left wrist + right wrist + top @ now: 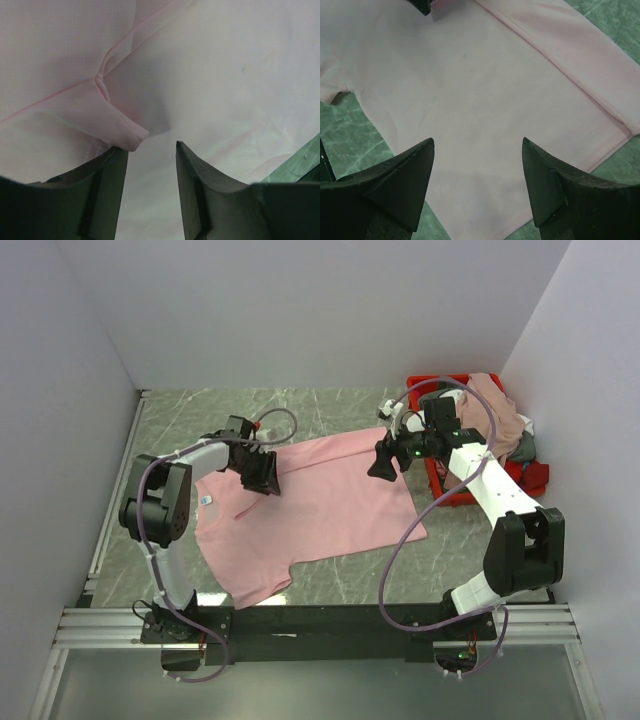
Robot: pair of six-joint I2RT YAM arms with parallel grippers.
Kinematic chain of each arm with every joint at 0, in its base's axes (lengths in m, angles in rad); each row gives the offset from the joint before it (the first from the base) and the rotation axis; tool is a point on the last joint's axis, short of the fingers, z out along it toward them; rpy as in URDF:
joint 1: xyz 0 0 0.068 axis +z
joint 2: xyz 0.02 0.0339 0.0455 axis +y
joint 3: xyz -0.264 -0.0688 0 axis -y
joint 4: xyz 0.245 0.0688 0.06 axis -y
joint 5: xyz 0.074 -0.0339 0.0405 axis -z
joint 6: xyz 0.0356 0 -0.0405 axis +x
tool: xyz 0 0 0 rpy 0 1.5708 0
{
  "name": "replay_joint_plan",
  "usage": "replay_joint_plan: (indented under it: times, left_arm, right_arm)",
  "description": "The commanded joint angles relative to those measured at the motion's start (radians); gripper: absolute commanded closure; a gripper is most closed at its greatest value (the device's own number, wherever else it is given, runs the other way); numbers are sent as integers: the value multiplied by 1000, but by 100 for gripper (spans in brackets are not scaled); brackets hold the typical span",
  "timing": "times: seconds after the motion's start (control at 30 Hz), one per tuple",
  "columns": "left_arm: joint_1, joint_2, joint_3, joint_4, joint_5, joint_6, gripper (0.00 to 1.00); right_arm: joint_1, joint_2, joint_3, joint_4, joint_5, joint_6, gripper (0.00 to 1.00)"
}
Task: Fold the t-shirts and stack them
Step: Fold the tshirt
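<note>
While the light pink t-shirt (320, 505) lies spread flat on the green surface (330, 415), the left tool (262, 475) hangs open just above a sleeve fold. The right tool (383, 465) gapes wide above the shirt's other side.

A shirt (330, 505) is spread flat on the table (200, 415). Right of the shirt a bin (425, 381) is set, with more shirts (497, 410) heaped in it.
</note>
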Motion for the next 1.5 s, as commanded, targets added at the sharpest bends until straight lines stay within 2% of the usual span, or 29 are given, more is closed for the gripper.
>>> replay_joint_plan:
  times: [0.0, 0.07, 0.2, 0.33, 0.37, 0.5, 0.87, 1.17, 1.3, 1.47]
  left_arm:
    - [-4, -72, 13, 30, -23, -5, 50]
    - [0, -149, -12, 109, -77, -55, 48]
    - [73, -378, -87, 256, -146, -176, 33]
    - [216, -429, -165, 280, -194, -350, 34]
    - [242, -404, -164, 253, -221, -411, 35]
    - [334, -328, -136, 154, -327, -483, 54]
    - [382, -176, -81, 105, -496, -586, 54]
    - [383, -24, -3, 87, -563, -594, 55]
    - [398, 59, 82, 57, -605, -582, 69]
    - [430, 221, 276, -13, -620, -571, 78]
  right_arm:
    - [-12, -43, -4, 3, -6, -2, 23]
    - [-12, -46, -4, -2, -5, -7, 23]
    - [-15, -54, -6, 0, -5, -10, 23]
    - [-18, -57, -12, 8, -8, -10, 23]
    - [-18, -57, -15, 8, -9, -10, 23]
    - [-20, -54, -17, 12, -16, -9, 23]
    - [-22, -50, -14, 11, -16, -2, 23]
    - [-29, -54, -5, 2, -16, 1, 23]
    - [-35, -60, 0, -2, -6, -1, 23]
    - [-35, -44, 14, 3, 41, -2, 23]
